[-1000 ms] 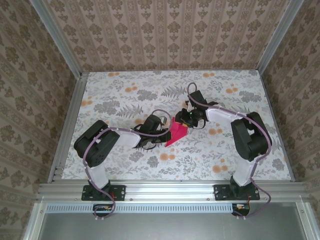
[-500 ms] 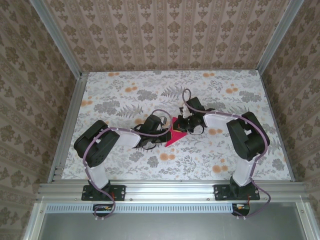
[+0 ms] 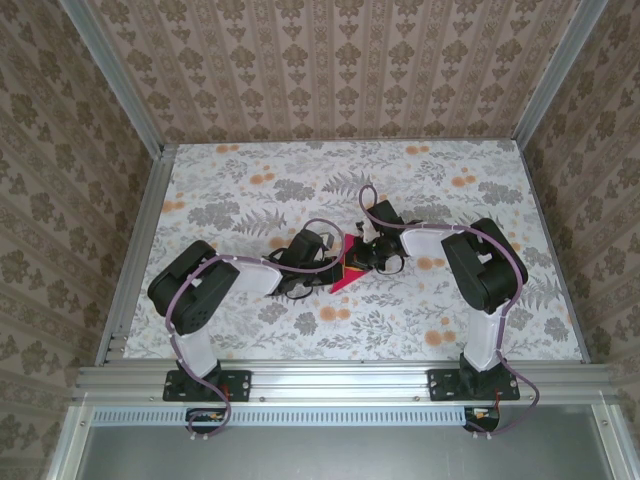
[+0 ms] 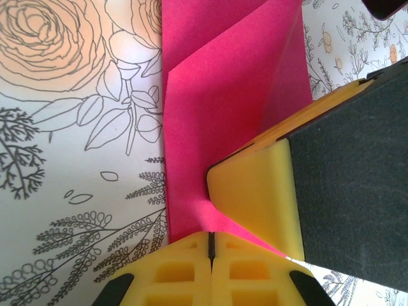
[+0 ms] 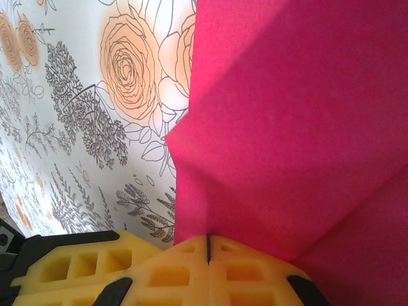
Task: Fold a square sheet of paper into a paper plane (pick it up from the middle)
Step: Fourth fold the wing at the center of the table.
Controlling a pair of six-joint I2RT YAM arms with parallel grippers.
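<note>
In the middle of the top view, the creased paper [image 3: 342, 281] sits on the table [image 3: 240, 200] between both arms. From its left, the left gripper [image 4: 210, 245] is pressing down on top of it, probably to anchor it. From its right, the right gripper [image 5: 208, 248] pushes down on top of it, seemingly to press a crease.

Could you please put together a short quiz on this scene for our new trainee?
1. True or false: the left gripper is open.
2. Which colour is the creased paper: A) blue, B) magenta-red, C) white?
3. What is the right gripper pressing on?
Key: 1 false, it is shut and pressing on the creased paper; 2 B; 3 the creased paper.
</note>
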